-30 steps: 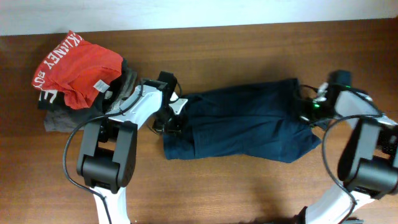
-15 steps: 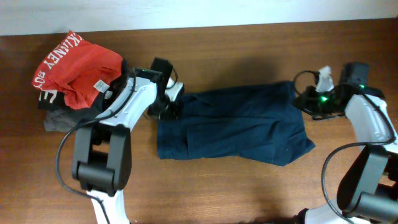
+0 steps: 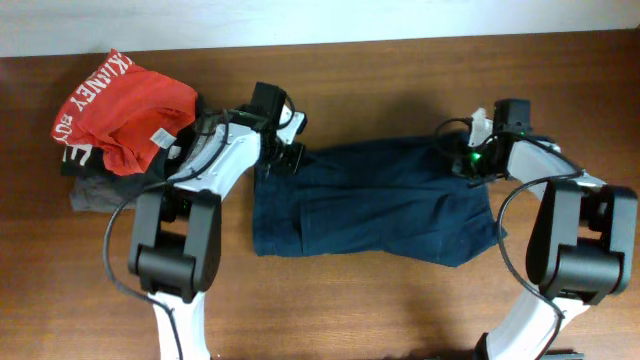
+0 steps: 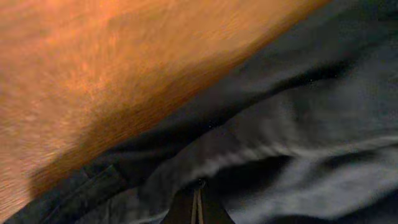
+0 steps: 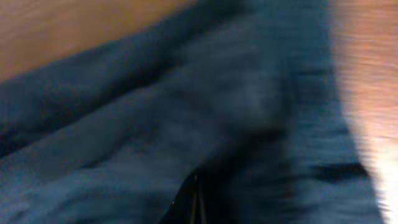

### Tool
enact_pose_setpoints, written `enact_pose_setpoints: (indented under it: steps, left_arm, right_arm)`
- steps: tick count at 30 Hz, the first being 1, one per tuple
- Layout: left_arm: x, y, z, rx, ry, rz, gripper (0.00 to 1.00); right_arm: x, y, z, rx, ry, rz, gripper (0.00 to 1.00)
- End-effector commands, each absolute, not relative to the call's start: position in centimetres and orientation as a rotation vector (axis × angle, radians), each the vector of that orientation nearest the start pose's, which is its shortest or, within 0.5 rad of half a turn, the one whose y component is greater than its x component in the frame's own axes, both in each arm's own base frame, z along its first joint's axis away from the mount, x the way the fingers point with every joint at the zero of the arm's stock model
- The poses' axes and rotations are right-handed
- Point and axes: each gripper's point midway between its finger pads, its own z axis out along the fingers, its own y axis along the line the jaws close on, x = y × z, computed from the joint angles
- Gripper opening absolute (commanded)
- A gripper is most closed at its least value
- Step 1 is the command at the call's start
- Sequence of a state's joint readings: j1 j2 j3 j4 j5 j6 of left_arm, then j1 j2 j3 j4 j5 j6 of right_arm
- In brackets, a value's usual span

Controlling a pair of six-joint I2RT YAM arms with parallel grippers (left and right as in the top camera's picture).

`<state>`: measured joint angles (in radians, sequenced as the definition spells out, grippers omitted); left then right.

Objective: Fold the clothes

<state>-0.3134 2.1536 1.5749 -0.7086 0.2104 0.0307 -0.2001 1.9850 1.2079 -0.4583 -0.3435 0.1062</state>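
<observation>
1. The clothes (image 3: 370, 205), one dark navy garment, lie spread and slightly rumpled across the middle of the surface (image 3: 400, 80); the red garment (image 3: 125, 105) and the grey garment (image 3: 95, 190) sit piled well apart at the left.
2. The left tool (image 3: 288, 158) is pinched closed on the navy cloth's far left corner; the right tool (image 3: 470, 160) is closed but empty, near its far right corner.
3. Risks, as I judge them: so thin a pinch may slip mid-carry; uneven travel of the two arms would skew the fold; soft cloth may drag and bunch.
</observation>
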Motion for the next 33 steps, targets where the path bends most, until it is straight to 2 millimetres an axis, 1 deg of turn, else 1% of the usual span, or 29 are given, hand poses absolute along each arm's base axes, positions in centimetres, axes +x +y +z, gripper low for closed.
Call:
enact_pose_setpoints:
  steps: [1,3,6,8,10,11,12,13,15,16,18,19,20,21,22,23,24,26,28,31,33]
  left_arm:
    - [44.0,-15.0,-0.1,0.506,2.867,-0.226,0.01]
    - [44.3,-14.2,-0.2,0.481,2.871,-0.219,0.01]
    - [44.6,-13.4,-0.2,0.454,2.87,-0.217,0.0]
    - [44.9,-13.1,0.1,0.439,2.869,-0.224,0.01]
    - [45.2,-13.1,0.8,0.43,2.862,-0.253,0.01]
    - [45.4,-13.3,1.3,0.428,2.854,-0.277,0.01]
    - [45.7,-13.7,2.4,0.427,2.838,-0.326,0.02]
    - [45.8,-13.9,3.0,0.428,2.828,-0.353,0.05]
    - [46.3,-14.6,5.1,0.433,2.799,-0.414,0.08]
    - [46.5,-14.9,6.4,0.436,2.783,-0.43,0.09]
    - [46.7,-15.1,8.9,0.44,2.761,-0.446,0.17]
    - [46.6,-15.2,10.0,0.441,2.755,-0.451,0.22]
    - [46.5,-15.3,11.5,0.444,2.746,-0.465,0.33]
    - [46.4,-15.4,12.6,0.446,2.739,-0.476,0.46]
    - [46.3,-15.4,13.6,0.447,2.734,-0.478,0.52]
    - [46.1,-15.4,14.5,0.447,2.731,-0.477,0.55]
    - [45.8,-15.2,15.3,0.444,2.735,-0.467,0.61]
    - [45.2,-14.3,15.8,0.428,2.763,-0.429,0.63]
    - [44.2,-13.3,15.5,0.372,2.825,-0.412,0.6]
    - [42.6,-11.3,14.4,0.267,2.927,-0.411,0.58]
    - [41.8,-9.6,13.4,0.174,2.989,-0.409,0.61]
  right_arm:
    - [41.4,-7.9,-0.8,0.523,2.757,0.236,0.04]
    - [40.3,-9.8,-1.2,0.587,2.781,0.165,0.04]
    - [38.4,-11.6,-1.6,0.671,2.82,0.127,0.04]
    - [37.4,-12.1,-1.7,0.721,2.838,0.156,0.04]
    - [37.1,-11.9,-1.3,0.745,2.834,0.228,0.04]
    - [37.1,-11.7,-0.8,0.751,2.826,0.276,0.04]
    - [37.4,-11.2,0.0,0.753,2.807,0.356,0.04]
    - [37.6,-10.8,0.7,0.75,2.792,0.405,0.04]
    - [38.0,-10.3,2.5,0.735,2.757,0.474,0.04]
    - [38.3,-10.0,3.6,0.719,2.739,0.501,0.04]
    - [38.6,-9.4,5.8,0.667,2.709,0.548,0.09]
    - [38.7,-8.9,6.8,0.646,2.693,0.578,0.1]
    - [38.6,-8.3,8.0,0.628,2.675,0.619,0.12]
    - [38.5,-7.6,9.0,0.61,2.658,0.661,0.13]
    - [38.3,-7.0,9.8,0.597,2.651,0.689,0.13]
    - [38.0,-6.3,10.5,0.583,2.652,0.712,0.13]
    - [37.5,-5.5,10.9,0.563,2.667,0.722,0.13]
    - [36.9,-4.2,11.0,0.511,2.703,0.735,0.13]
    - [36.1,-2.4,10.6,0.445,2.763,0.752,0.13]
    - [34.6,-0.5,8.9,0.389,2.879,0.692,0.13]
    - [33.8,0.1,7.4,0.381,2.948,0.611,0.17]
